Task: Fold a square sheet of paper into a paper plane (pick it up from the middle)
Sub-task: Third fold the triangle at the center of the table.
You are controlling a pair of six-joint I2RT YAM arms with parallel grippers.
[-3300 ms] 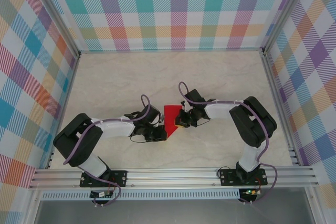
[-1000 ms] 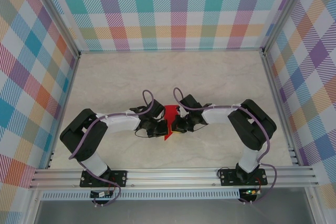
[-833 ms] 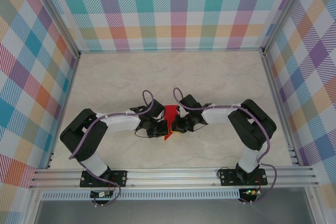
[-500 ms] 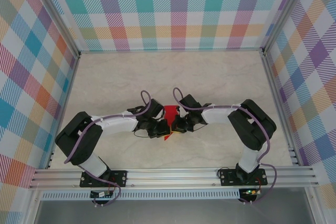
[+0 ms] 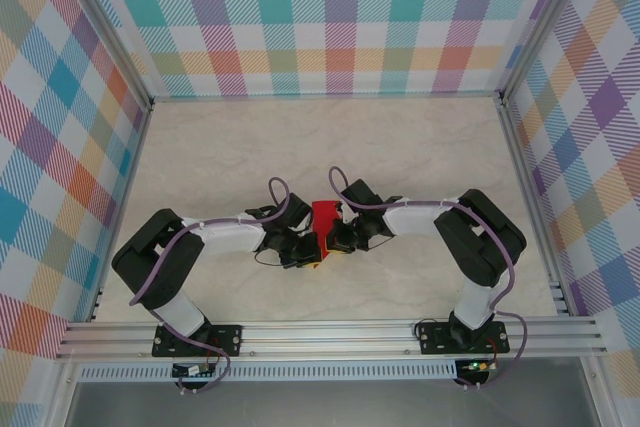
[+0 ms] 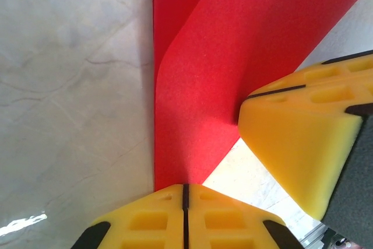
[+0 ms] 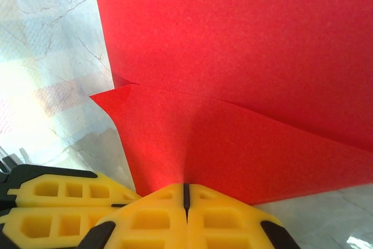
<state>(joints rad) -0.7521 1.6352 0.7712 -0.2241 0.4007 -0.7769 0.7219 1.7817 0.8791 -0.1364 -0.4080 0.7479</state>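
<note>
Over marbled table (image 5: 200,167), creased matte red sheet (image 6: 233,45) in tight pinch of left claw (image 6: 185,187) and right claw (image 7: 186,187)

Thin bright red square sheet of paper (image 7: 245,45): matt, finely grained, sharply creased. Pale marble-patterned bench (image 6: 70,115): smooth, faintly glossy. Moulded yellow plastic fingers (image 7: 145,220) of right gripper (image 7: 186,188): matt. Silver frame rails (image 5: 330,335): brushed metal.

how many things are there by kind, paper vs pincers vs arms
paper: 1
pincers: 2, left pincer and right pincer, each shut on the paper
arms: 2, left arm and right arm
total: 5
</note>
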